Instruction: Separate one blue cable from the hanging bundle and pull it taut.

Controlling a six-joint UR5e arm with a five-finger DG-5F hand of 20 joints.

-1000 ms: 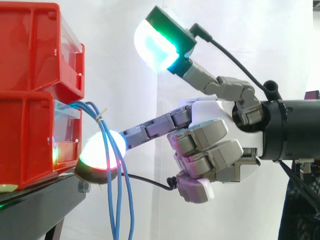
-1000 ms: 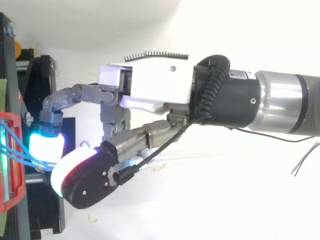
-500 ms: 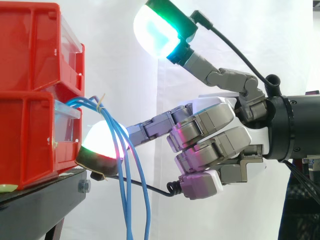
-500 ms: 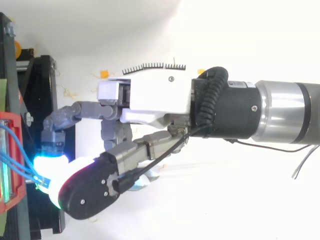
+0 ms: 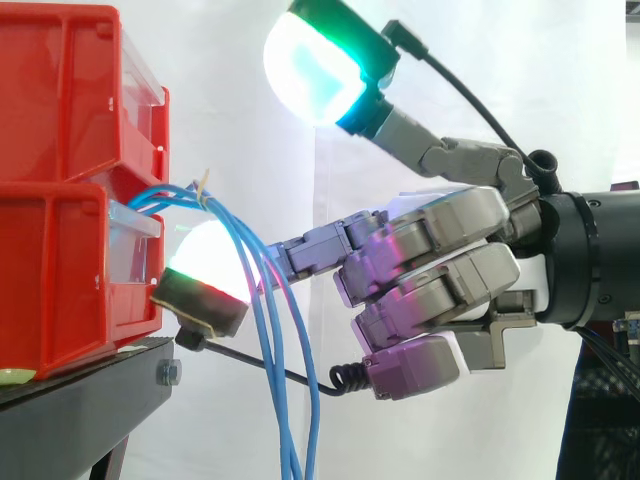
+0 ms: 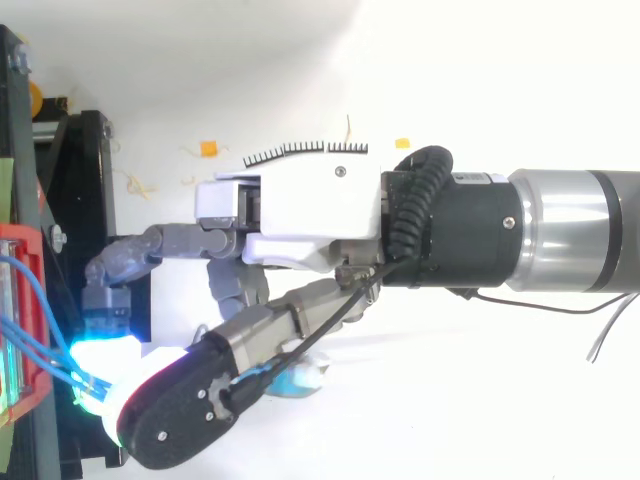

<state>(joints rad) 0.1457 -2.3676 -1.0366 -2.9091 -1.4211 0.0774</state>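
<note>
**Several blue cables draped over one outstretched finger**

Several blue cables [image 5: 272,380] lie across the glowing fingertip [image 5: 205,265] that your hand [image 5: 440,270] holds out straight. They leave the clear front of the lower red bin [image 5: 50,290] just beyond that fingertip and are gathered by a small pale tie [image 5: 203,188] above it. From there they bend over the pad's near side and hang down below the hand. Lower down, one strand hangs a little nearer the palm than the others.

Your hand grips nothing. The straight finger presses against the cables, the thumb's pad [image 5: 305,65] is lifted well above them, and the other fingers are curled in at the palm around nothing.

From above, the cables [image 6: 30,340] run from the bin to the same fingertip, ahead of the hand [image 6: 300,200].

A second red bin [image 5: 60,120] sits on top of the first, level with the raised thumb. Both rest on the black stand [image 5: 80,400], which is lower than the hand. The white curtain [image 5: 230,100] hangs behind.
</note>
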